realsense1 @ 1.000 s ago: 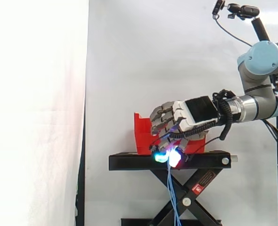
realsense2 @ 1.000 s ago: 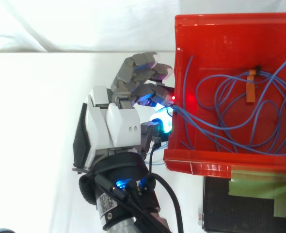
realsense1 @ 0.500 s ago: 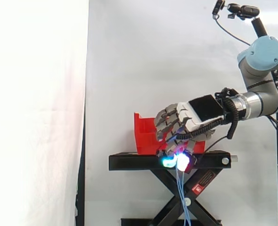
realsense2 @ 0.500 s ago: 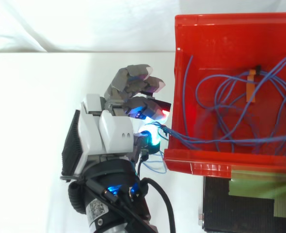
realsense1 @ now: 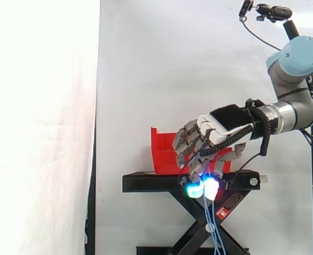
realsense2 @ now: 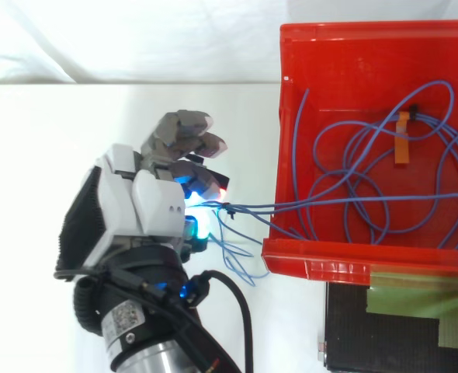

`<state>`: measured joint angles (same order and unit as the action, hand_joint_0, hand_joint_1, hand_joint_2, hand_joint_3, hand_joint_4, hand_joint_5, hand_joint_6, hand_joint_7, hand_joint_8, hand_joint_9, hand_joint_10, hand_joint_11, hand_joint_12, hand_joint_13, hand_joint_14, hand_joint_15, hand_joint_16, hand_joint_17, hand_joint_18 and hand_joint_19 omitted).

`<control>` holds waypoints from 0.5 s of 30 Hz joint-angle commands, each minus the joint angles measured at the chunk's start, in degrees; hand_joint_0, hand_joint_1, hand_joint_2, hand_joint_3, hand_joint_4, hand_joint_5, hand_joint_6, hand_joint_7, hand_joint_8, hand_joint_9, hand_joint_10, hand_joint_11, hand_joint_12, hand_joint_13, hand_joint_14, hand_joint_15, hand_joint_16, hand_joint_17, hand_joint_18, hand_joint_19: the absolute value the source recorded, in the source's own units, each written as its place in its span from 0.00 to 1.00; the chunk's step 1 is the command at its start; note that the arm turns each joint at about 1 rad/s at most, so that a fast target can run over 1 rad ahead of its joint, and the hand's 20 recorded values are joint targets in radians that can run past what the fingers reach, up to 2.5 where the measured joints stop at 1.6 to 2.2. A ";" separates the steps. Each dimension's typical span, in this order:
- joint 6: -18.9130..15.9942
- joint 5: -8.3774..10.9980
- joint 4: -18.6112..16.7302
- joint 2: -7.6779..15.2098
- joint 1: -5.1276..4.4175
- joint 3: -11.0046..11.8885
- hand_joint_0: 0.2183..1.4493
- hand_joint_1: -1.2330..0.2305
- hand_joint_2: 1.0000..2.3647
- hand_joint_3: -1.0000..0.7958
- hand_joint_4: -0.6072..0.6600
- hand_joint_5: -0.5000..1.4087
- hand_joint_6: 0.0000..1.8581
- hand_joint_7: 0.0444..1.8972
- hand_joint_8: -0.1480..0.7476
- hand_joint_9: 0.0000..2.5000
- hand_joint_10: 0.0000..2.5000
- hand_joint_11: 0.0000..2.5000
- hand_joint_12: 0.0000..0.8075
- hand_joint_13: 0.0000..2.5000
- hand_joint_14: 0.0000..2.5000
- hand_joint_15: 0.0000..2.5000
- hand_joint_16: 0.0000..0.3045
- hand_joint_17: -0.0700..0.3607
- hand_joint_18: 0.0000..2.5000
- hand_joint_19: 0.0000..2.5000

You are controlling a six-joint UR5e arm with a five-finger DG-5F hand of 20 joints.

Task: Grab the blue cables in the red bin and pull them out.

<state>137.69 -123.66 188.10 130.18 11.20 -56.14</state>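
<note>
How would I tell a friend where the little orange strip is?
Find the big red bin on the right of the top view. Among the looping blue cables inside it sits a short orange strip, the only non-blue piece there.

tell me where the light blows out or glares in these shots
Side view: the curtain on the left is washed out to flat white, and the hand has pads blooming cyan and white at the stand edge. Top view: the pads glow blue and red beside the cables.
</note>
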 commanded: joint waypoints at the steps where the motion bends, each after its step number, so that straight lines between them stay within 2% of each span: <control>1: -2.47 0.00 -0.02 -0.46 -0.56 -0.02 0.57 0.31 0.00 0.00 0.51 0.84 0.05 0.46 0.40 0.53 0.01 0.39 0.37 0.40 0.01 0.27 0.12 0.35 0.26 0.29; 6: -8.18 0.17 -0.19 -1.51 -1.79 -0.02 0.57 0.31 0.00 0.00 0.52 0.84 0.05 0.46 0.39 0.53 0.01 0.39 0.37 0.40 0.01 0.28 0.12 0.35 0.26 0.29; 10: -11.17 0.17 -0.19 -1.51 -2.14 -0.02 0.57 0.31 0.00 0.00 0.51 0.84 0.04 0.46 0.39 0.53 0.01 0.39 0.37 0.40 0.01 0.27 0.12 0.35 0.26 0.29; 12: -15.21 0.17 -0.19 -1.51 -2.58 0.07 0.57 0.31 0.00 0.00 0.51 0.84 0.04 0.46 0.40 0.53 0.01 0.40 0.37 0.40 0.01 0.28 0.12 0.35 0.26 0.29; 15: -18.73 0.17 -0.72 -1.51 -3.20 0.07 0.57 0.31 0.00 0.00 0.51 0.84 0.04 0.46 0.39 0.53 0.01 0.39 0.37 0.40 0.01 0.28 0.12 0.35 0.26 0.29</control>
<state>122.96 -123.48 187.74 128.70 8.56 -56.12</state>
